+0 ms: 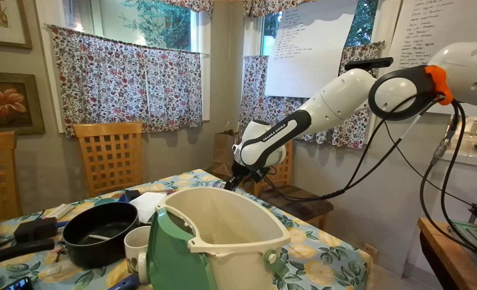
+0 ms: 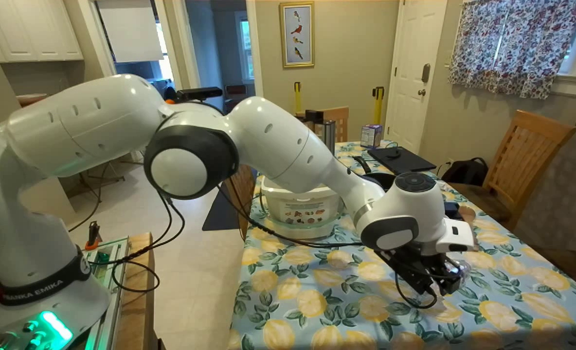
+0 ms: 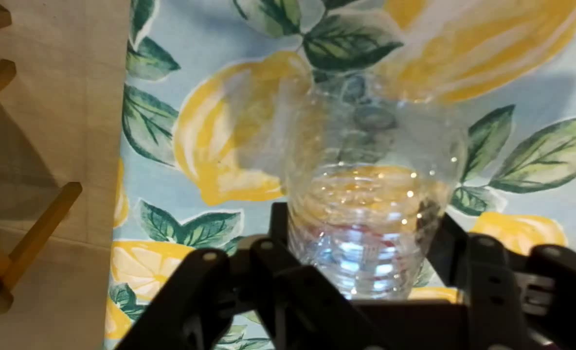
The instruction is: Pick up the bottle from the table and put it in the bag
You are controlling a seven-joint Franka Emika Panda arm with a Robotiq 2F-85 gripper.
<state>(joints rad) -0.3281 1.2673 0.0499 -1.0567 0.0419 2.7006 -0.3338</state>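
The pincer point(image 3: 363, 227) is part-way closed, hugging the clear bottle point(image 3: 373, 204) from both sides, on or just over the table point(image 2: 317, 301); the bag point(image 1: 240, 266) stands well apart; a loose hold could drop the bottle; a low swing could bump the bag.

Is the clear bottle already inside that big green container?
No, the wrist view shows the bottle in the gripper, with the table behind it.

One bottle point(image 3: 366, 204), one hand point(image 3: 363, 228), one table point(image 2: 312, 304), one bag point(image 1: 178, 251), one pan point(image 1: 101, 255), one cup point(image 1: 133, 251)
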